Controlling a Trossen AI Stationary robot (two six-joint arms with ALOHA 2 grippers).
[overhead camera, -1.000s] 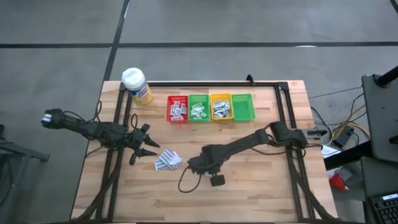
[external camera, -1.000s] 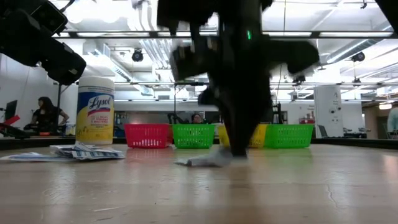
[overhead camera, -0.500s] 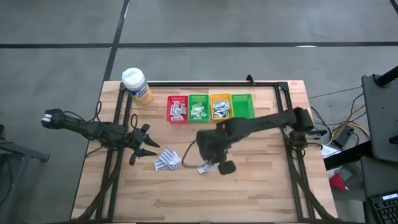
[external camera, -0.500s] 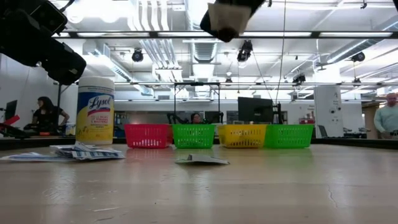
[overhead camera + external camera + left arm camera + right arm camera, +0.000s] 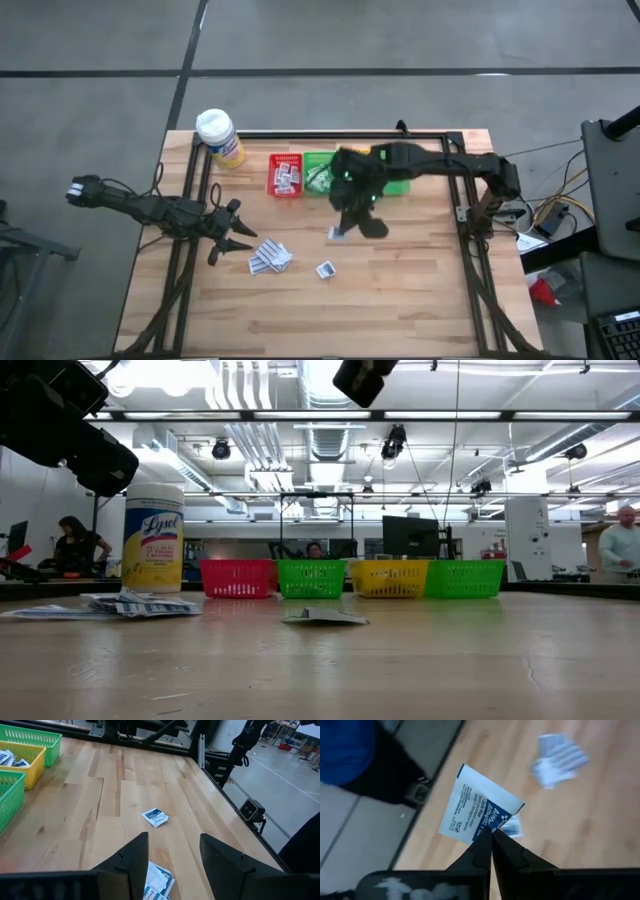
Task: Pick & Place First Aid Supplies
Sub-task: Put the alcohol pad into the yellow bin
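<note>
the right end effector (image 5: 491, 836) has its two dark tapered fingers pressed together on the lower edge of a sachet (image 5: 479, 811), a flat white rectangle with fine grey print and a blue corner band; it sticks out past the fingertips, tilted. from above, the right end effector (image 5: 342, 228) hangs over the middle of the bench (image 5: 420, 290), with the sachet (image 5: 338, 235) showing pale beneath it, at about 6 o'clock from the green bin (image 5: 319, 172). a loose sachet (image 5: 325, 269) lies flat on the pale wood planks at roughly 7 o'clock from that end effector, well apart. at 9 o'clock from it sits a small overlapping pile of sachets (image 5: 269, 257), thin and crinkled. just at 9 o'clock of the pile, the left end effector (image 5: 226, 246) waits with its fingers spread. farther back a row of mesh plastic bins, red (image 5: 285, 174), green, yellow (image 5: 355, 170) and green (image 5: 392, 171), stands touching side by side, the first three holding more sachets.
</note>
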